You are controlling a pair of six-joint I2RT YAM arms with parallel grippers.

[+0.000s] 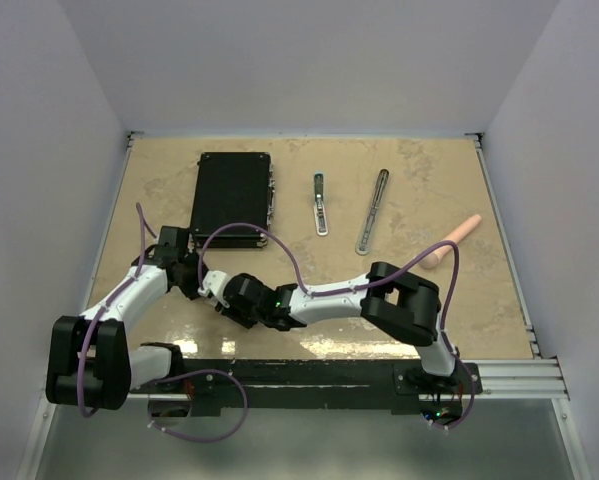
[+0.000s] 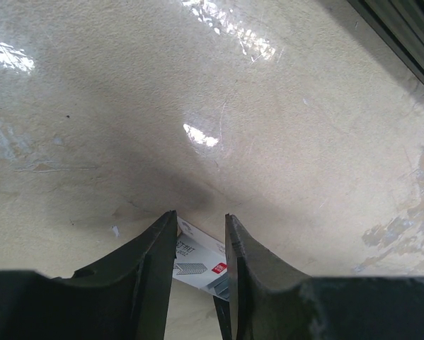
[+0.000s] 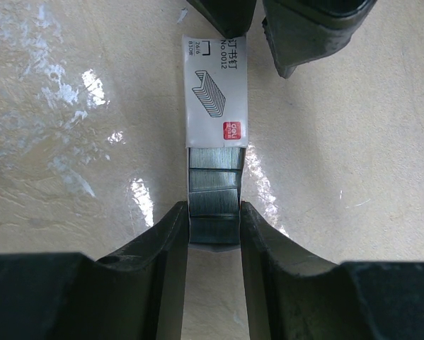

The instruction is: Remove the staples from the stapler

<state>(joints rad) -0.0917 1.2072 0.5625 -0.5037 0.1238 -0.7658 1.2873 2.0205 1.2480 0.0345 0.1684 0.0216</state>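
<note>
Staples, silvery-grey ribbed strips clenched in our right gripper, protrude from the white cardboard box our left gripper hovers by; beige tabletop flanks both.

The table is glossy, the box matt paper, the staples dull ribbed metal.

Staples: grey ribbed strips half out of white box. Stapler: two silver bars lying apart.
</note>
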